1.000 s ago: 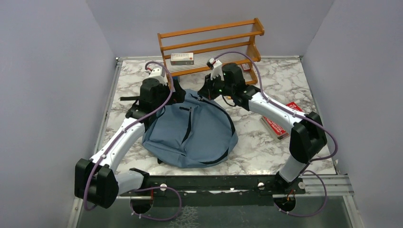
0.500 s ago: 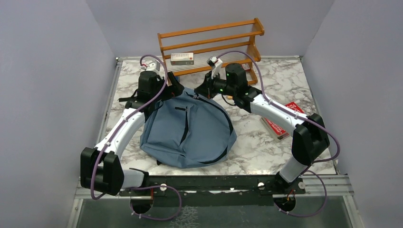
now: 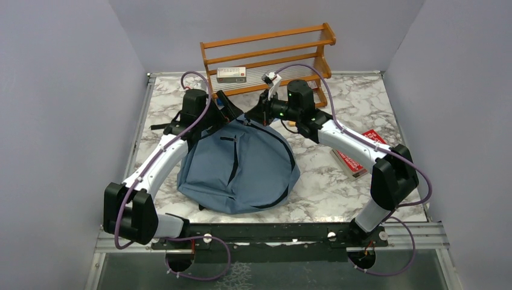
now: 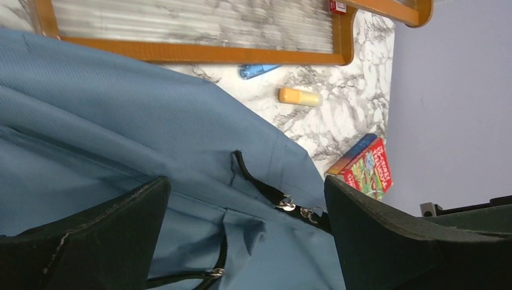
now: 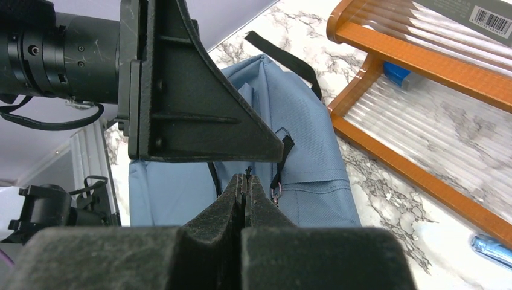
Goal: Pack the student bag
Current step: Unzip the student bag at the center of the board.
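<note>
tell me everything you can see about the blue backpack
The backpack is soft dusty-blue fabric with black zipper trim, black straps and metal zipper pulls. It lies slumped on the marble table in front of the wooden rack. The open left gripper hangs over its far end; the shut right gripper is there too.

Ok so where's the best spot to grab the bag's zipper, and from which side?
Take the two metal pulls lying together at the end of the black zip on the bag. They stick up off the flat fabric, and the open left claw hangs with a finger either side of them, so dropping straight down from above looks best.
</note>
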Robot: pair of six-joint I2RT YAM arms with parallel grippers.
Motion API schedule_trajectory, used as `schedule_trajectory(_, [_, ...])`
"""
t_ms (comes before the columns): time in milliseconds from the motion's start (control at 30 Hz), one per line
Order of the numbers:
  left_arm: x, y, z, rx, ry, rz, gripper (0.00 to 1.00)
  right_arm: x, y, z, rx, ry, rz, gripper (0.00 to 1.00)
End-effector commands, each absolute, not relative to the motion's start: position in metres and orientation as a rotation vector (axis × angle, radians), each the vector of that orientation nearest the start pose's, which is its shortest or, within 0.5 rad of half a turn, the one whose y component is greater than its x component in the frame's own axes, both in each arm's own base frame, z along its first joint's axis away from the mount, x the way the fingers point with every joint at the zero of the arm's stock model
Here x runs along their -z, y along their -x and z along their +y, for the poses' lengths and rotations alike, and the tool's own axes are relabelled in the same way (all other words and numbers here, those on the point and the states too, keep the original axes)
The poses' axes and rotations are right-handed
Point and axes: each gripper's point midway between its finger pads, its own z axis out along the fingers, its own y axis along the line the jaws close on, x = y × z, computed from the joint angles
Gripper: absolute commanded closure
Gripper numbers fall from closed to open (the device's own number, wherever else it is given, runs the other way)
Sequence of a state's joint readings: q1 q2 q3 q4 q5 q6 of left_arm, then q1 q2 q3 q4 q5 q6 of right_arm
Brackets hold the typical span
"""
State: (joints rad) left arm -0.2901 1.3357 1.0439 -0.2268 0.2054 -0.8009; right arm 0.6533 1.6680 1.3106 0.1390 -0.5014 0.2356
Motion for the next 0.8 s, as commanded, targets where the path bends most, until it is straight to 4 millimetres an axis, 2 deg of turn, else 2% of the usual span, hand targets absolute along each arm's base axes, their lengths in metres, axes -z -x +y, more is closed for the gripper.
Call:
schedule_trajectory(0, [-0.228,-0.37,-0.19,0.902,0.541,2.141,0.01,-0.294,-0.34,0.39,-1.123,0.797,1.599,0.99])
schedule_trajectory(133, [-0.228,-0.364,-0.198,0.911,0.599,2.17,0.02,-0.293,-0.34,0.39,-1.122,0.803,1.594,0.99])
schedule_trajectory(300, [-0.212,-0.359,-0.194,0.904,0.742,2.182,0.02,-0.292,-0.336,0.392,-1.146,0.825,1.582,0.99])
schedule_trajectory(400, [-0.203,-0.36,-0.196,0.914,0.807,2.194,0.03,-0.29,-0.333,0.393,-1.158,0.837,1.576,0.99])
schedule_trajectory(533, [-0.195,-0.364,-0.204,0.939,0.812,2.223,0.05,-0.287,-0.331,0.394,-1.174,0.848,1.572,0.99])
schedule_trajectory(600, [-0.19,-0.366,-0.206,0.943,0.819,2.232,0.1,-0.287,-0.328,0.396,-1.191,0.859,1.563,0.99])
schedule_trajectory(767, [-0.184,-0.371,-0.209,0.944,0.805,2.237,0.33,-0.286,-0.326,0.396,-1.201,0.868,1.558,0.99])
